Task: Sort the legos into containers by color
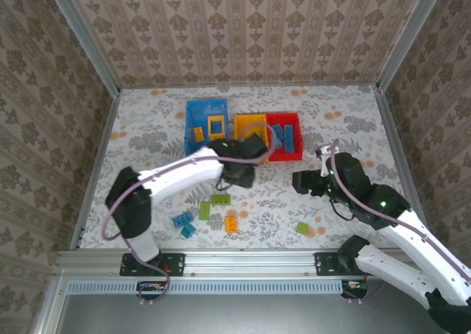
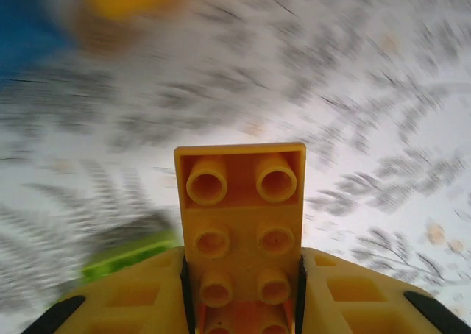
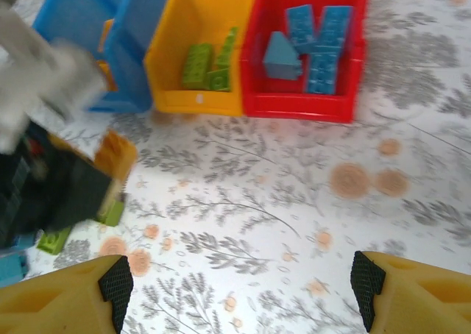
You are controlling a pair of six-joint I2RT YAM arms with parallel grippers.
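Lego [image 2: 241, 231], orange, round-tubed, seemingly clamped in left pincer [image 2: 241, 279].

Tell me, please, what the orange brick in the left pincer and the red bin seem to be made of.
Orange studded brick: probably rigid moulded plastic, smooth, slightly shiny, crisp hollow tubes. Red rectangular bin: seemingly hard plastic, uniform colour, thin walls.
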